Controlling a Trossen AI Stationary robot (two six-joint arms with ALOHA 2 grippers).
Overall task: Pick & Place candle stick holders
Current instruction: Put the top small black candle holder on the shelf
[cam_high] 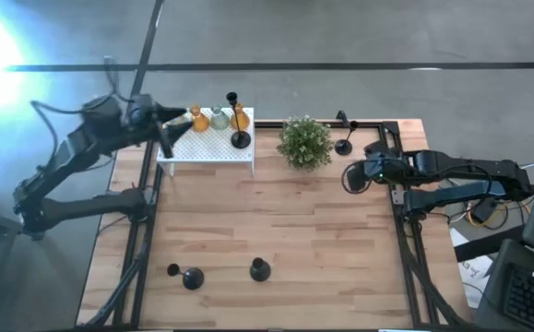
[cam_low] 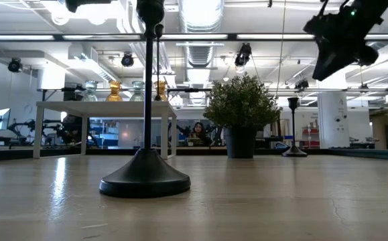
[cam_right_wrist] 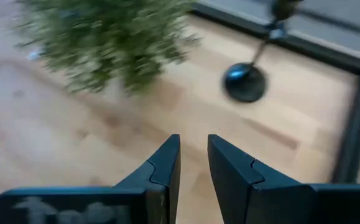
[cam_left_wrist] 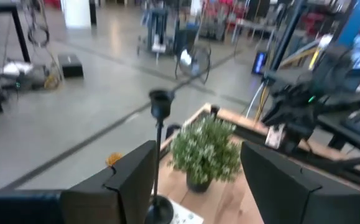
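**High view: right arm closing on a back-edge holder**

High view shows you the table [cam_high: 276, 231], plant [cam_high: 304, 141] and box [cam_high: 209, 143] carrying glassware and one candle holder. Your right gripper [cam_high: 351, 176] hangs with fingers nearly together, empty, near the black holder [cam_high: 344, 145]. The left gripper [cam_high: 167, 118], spread empty, hovers at the box. A low approach could tip that thin stem or brush the plant.

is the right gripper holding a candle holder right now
No: in the right wrist view the right gripper has nothing between its fingers, and the nearest black candle stick holder stands apart on the table beyond it.
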